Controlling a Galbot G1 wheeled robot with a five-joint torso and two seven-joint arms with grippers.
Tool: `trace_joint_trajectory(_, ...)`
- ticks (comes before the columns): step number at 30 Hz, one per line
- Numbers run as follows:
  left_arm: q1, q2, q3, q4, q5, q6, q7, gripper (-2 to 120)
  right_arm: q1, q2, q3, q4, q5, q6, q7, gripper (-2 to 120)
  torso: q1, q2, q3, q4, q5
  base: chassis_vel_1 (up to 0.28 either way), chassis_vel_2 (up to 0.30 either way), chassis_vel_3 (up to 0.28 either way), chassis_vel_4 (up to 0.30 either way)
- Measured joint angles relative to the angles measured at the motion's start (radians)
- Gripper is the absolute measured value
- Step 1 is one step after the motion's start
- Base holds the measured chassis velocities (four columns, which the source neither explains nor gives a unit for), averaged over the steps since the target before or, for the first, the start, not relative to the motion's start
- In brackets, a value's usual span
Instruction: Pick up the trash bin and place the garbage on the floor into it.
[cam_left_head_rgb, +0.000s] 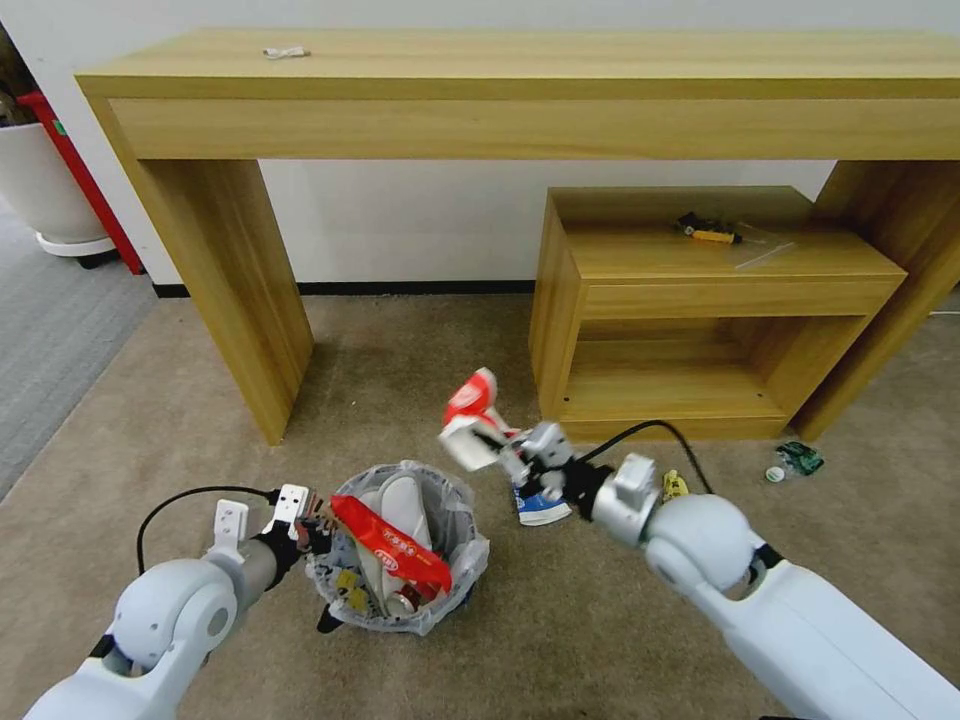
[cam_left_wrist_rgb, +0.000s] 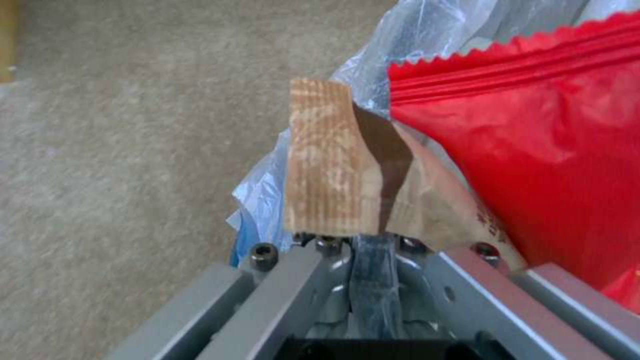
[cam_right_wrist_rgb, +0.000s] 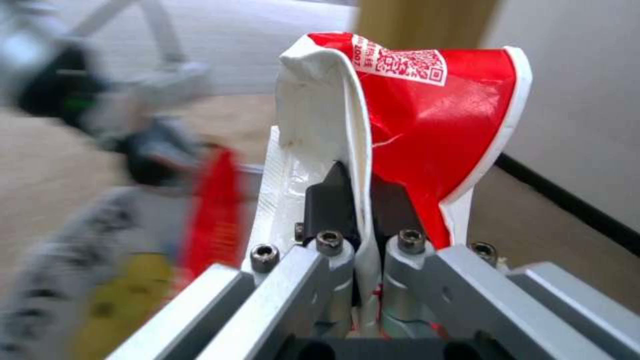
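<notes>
Head view notes: the trash bin (cam_left_head_rgb: 400, 550) is seen low on the carpet (cam_left_head_rgb: 420, 370) in front of the robot, held at its rim by the left gripper (cam_left_head_rgb: 312, 520). In the left wrist view the left gripper (cam_left_wrist_rgb: 373, 240) is pressed together on the bin's rim and its crinkled clear liner (cam_left_wrist_rgb: 427, 45), with a brownish paper scrap (cam_left_wrist_rgb: 340, 165) and a red wrapper (cam_left_wrist_rgb: 533, 165) lying just beside the pinch. The bin is small, round and light grey; white slippers (cam_left_head_rgb: 395, 505), the red wrapper (cam_left_head_rgb: 390, 545) laid across the top and smaller bits are already inside. It is judged light but top-heavy with loose litter, and the liner slippery, so the hard rim should be taken rather than the film alone. The right gripper (cam_left_head_rgb: 490, 440) is raised above the floor, just beside the bin on its right, and is clamped on a crushed red-and-white cup (cam_left_head_rgb: 470, 415). In the right wrist view the gripper (cam_right_wrist_rgb: 363, 210) is seen closed on the cup's flattened wall, the cup (cam_right_wrist_rgb: 427, 115) folded over, red outside with a printed code, white inside. The cup is judged very light, soft and easily deformed; a pinch on the doubled wall should hold. Still on the carpet: a blue-and-white carton (cam_left_head_rgb: 540, 505) under the right wrist, a yellow wrapper (cam_left_head_rgb: 675, 486) near it, and a green bottle (cam_left_head_rgb: 798, 458) by the desk leg. A yellow-black item in a clear bag (cam_left_head_rgb: 720, 236) lies on the low shelf unit (cam_left_head_rgb: 620, 300) under the long wooden desk (cam_left_head_rgb: 520, 90).
</notes>
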Motion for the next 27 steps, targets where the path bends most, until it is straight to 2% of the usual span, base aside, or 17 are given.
trace_joint_trajectory(2, -0.021, 0.001, 0.018, 0.007, -0.014, 0.0, -0.006, 0, 0.018, 0.0, -0.057, 0.013, -0.015, 0.0, -0.009, 0, 0.0, 0.0, 0.0, 0.0001, 0.0, 0.0, 0.0, 0.0, 0.0)
trace_joint_trajectory(6, -0.034, 0.003, 0.03, 0.01, -0.036, 0.0, -0.018, 0, 0.023, 0.008, -0.104, 0.007, -0.036, -0.004, -0.011, 0, 0.0, 0.0, 0.0, 0.0002, 0.0, 0.0, 0.0, 0.0, 0.0)
trace_joint_trajectory(21, -0.013, 0.022, 0.018, -0.03, -0.084, 0.0, -0.045, 0, -0.003, 0.059, -0.16, -0.141, -0.087, 0.005, 0.006, 0, 0.0, 0.0, 0.0, 0.0002, 0.0001, 0.0, 0.0, 0.0, 0.0)
trace_joint_trajectory(26, 0.007, 0.027, 0.003, -0.038, -0.085, 0.0, -0.042, 0, -0.007, 0.067, -0.165, -0.149, -0.089, 0.0, 0.021, 0, 0.0, 0.0, 0.0, 0.0003, 0.0001, 0.0, 0.0, 0.0, 0.0)
trace_joint_trajectory(27, 0.013, 0.028, -0.002, -0.04, -0.085, 0.0, -0.04, 0, -0.008, 0.068, -0.165, -0.147, -0.089, -0.003, 0.027, 5, 0.0, 0.0, 0.0, 0.0003, 0.0001, 0.0, 0.0, 0.0, 0.0)
